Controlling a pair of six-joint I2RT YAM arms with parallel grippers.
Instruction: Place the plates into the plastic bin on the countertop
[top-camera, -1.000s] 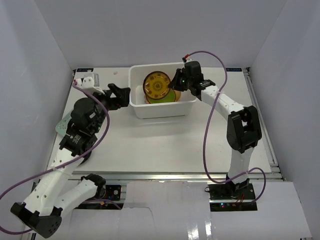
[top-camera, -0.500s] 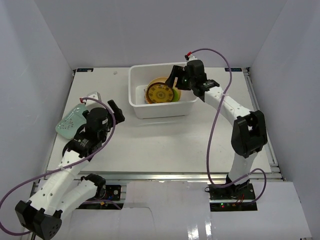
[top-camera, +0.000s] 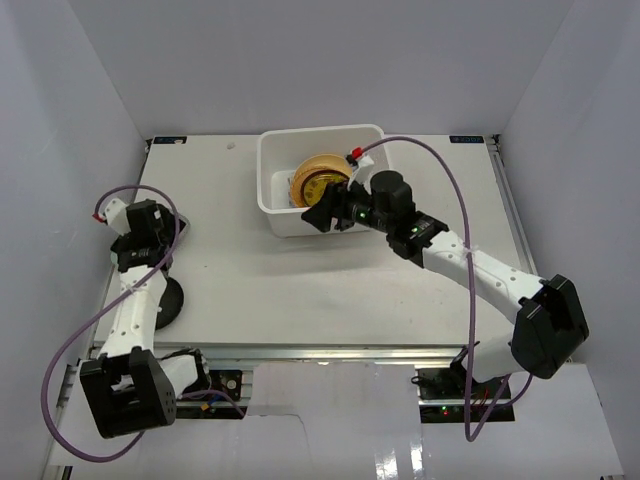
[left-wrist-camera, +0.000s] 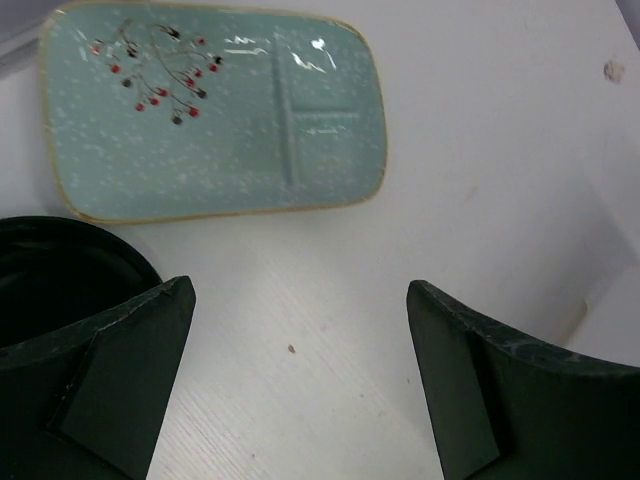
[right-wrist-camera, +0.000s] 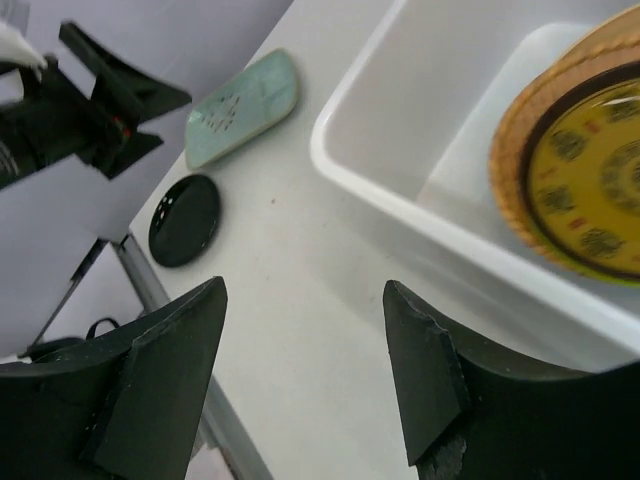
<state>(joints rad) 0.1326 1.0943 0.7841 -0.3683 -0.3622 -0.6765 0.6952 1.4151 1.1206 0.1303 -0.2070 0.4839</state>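
Note:
The white plastic bin (top-camera: 275, 215) stands at the back of the countertop (top-camera: 300, 290). Inside it a yellow-patterned dark plate (top-camera: 318, 182) (right-wrist-camera: 590, 180) lies on a ribbed orange plate (right-wrist-camera: 520, 120). My right gripper (top-camera: 322, 213) (right-wrist-camera: 303, 290) hangs open and empty over the bin's near wall (right-wrist-camera: 400, 190), pointing left. At the far left my left gripper (left-wrist-camera: 300, 290) is open above bare countertop. The oblong mint-green plate (left-wrist-camera: 215, 110) (right-wrist-camera: 240, 110) lies just ahead of it. A black plate (left-wrist-camera: 60, 270) (right-wrist-camera: 185, 220) sits by its left finger. In the top view the left arm hides the mint plate.
A metal rail (top-camera: 320, 350) runs along the front edge. The enclosure's white walls (top-camera: 70, 150) stand close on the left, right and back. The left arm (top-camera: 135, 300) stretches along the left edge, and its purple cable (top-camera: 75, 340) loops outward.
My right gripper opened at the bin and drew back from its far right side to the near wall. The left arm swung from beside the bin to the left edge, above the mint plate.

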